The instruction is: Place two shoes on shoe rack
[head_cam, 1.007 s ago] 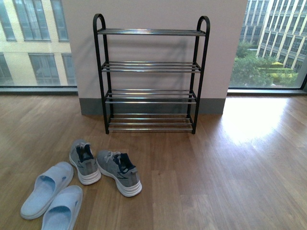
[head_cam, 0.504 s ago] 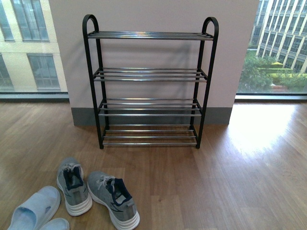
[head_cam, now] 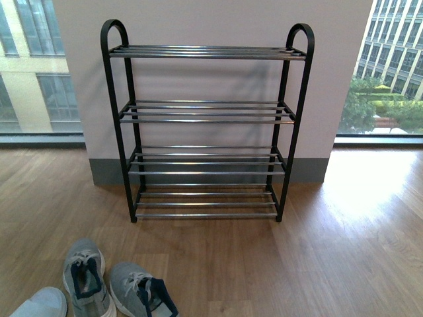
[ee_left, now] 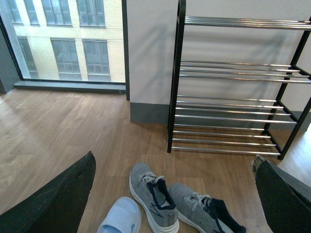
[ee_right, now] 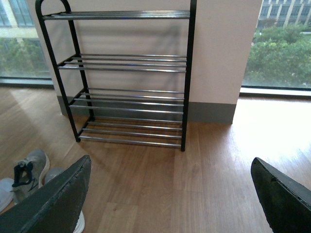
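The left grey sneaker [head_cam: 84,277] and the right grey sneaker [head_cam: 140,297] lie close side by side on the wood floor [head_cam: 344,251], toes towards the shoe rack [head_cam: 206,51]. They sit at the near edge of the front view, in front of the rack's left end and well apart from it. A pale blue slide [head_cam: 41,304] lies just beside the left sneaker, on its outer side, cut off by the frame edge. The rack stands upright with its back to the wall [head_cam: 211,20], against the grey skirting, with windows on either side. A broad band of open floor runs between the shoes and the rack's lowest shelf, and more spreads away to the right. In the wrist views, the left gripper [ee_left: 173,156] and the right gripper [ee_right: 171,160] both hang above the floor, jaws spread wide, holding and touching nothing.
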### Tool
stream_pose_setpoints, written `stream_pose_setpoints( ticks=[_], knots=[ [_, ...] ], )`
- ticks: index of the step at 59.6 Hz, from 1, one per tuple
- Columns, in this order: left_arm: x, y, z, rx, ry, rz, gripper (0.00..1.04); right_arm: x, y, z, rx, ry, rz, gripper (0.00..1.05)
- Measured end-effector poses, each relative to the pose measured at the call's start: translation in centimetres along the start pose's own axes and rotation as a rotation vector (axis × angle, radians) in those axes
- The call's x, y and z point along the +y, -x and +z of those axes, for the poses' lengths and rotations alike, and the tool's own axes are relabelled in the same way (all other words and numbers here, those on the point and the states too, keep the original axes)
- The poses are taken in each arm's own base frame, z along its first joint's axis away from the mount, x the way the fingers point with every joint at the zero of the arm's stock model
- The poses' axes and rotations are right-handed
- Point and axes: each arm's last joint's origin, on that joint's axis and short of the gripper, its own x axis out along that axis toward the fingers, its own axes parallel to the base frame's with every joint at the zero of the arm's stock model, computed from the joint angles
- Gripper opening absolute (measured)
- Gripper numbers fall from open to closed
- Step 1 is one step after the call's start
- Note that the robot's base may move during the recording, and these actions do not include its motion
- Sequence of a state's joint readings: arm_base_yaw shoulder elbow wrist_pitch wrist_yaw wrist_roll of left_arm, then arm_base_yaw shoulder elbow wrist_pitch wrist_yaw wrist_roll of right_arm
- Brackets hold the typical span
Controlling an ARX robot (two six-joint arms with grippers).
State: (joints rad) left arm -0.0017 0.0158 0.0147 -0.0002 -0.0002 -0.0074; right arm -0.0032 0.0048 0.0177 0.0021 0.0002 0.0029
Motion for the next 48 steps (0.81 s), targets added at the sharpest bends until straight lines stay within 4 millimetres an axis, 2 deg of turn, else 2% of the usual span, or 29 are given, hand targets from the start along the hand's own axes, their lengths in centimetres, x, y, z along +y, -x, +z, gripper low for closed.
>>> stream_pose_setpoints(
  ticks=[46,48],
  knots=[
    [0.0,0.0,0.0,0.0,0.0,0.0,0.95,0.01,0.0,0.0,0.0,0.0,0.001,0.95],
    [0.04,-0.11,-0.08,0.041,0.057,0.084,0.95,0.01,0.0,-0.01,0.001,0.0,0.002,0.95]
  ],
)
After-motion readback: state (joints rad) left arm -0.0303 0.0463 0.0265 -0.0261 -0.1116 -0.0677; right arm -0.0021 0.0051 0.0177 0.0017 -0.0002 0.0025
